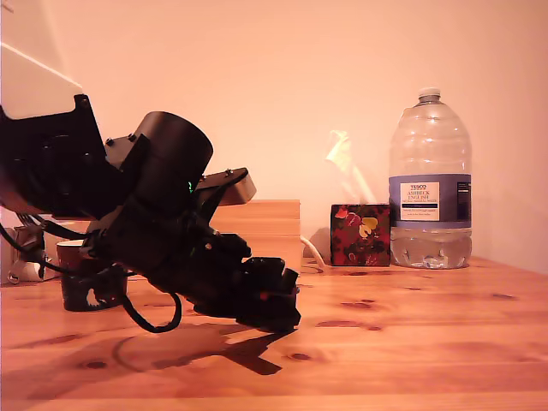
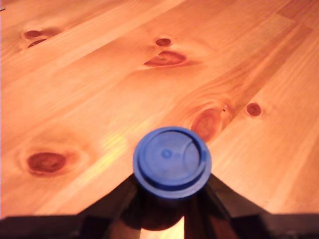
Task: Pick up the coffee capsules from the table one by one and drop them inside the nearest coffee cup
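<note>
Progress, as far as I can judge: partway thru this one capsule. The blue capsule (image 2: 172, 162) isn't in the mug (image 1: 86, 278) yet. I can't see into the mug, so no idea if others are already inside. No other capsules show on the table (image 1: 411, 334) in either view. My pincer (image 1: 278, 312) is tilted down, low over the wood, w/ the mug behind my arm toward the exterior view's left, near but apart. In the wrist view the capsule sits right between my fingers (image 2: 112, 204), flat round face toward the cam. Dark finger edges meet its body on both sides under the rim, so the pincer is narrow & clamped on it, I reckon. Can't tell if it's off the wood or touching it. Left to do: lift, carry across to the mug, let go above it.
</note>
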